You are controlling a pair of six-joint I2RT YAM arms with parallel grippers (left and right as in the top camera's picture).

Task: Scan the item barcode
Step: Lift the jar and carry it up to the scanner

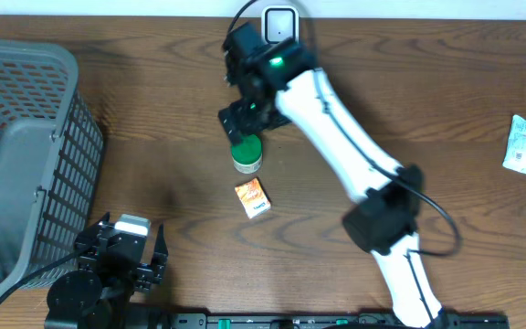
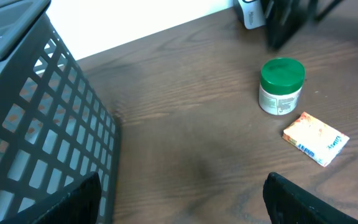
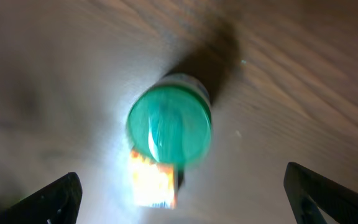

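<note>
my right gripper (image 1: 243, 133) hangs over the green-lidded jar (image 1: 247, 155), jaws spread wide and holding nothing. the jar stands upright near the middle of the table (image 1: 446, 110), with the orange packet (image 1: 253, 197) lying flat just beside it at 5 o'clock. my left gripper (image 1: 124, 243), at 7 o'clock from the jar, is open and empty too, beside the grey basket (image 1: 16, 137).
</note>
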